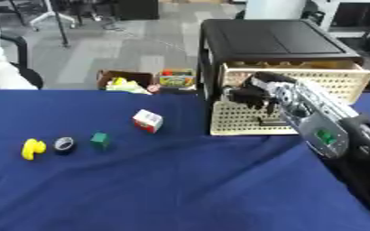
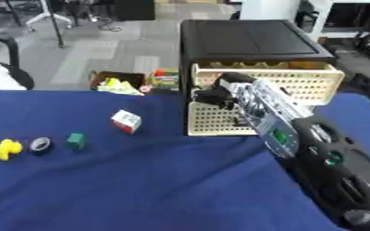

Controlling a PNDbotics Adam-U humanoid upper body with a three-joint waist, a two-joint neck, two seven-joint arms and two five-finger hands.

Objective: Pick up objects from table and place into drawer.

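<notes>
Reaching in front of the cream perforated plastic drawer (image 1: pixel 251 121), the right robot hand (image 1: pixel 247 94), fingers curled on nothing visible, has the white-and-red box (image 1: pixel 148 121) lying at eight o'clock.

Beyond your blue-clothed table (image 1: pixel 141 189) lies a grey carpet-tiled floor (image 1: pixel 133 45). You have a cardboard box (image 1: pixel 125 80) of bright items at the far edge, and black stand legs (image 1: pixel 62 27) further back

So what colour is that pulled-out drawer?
Cream, with a perforated front; the drawer shows best in the left eye view.

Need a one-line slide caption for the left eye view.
Right hand reaches in front of the open beige drawer; four small objects wait on the blue table.
</notes>
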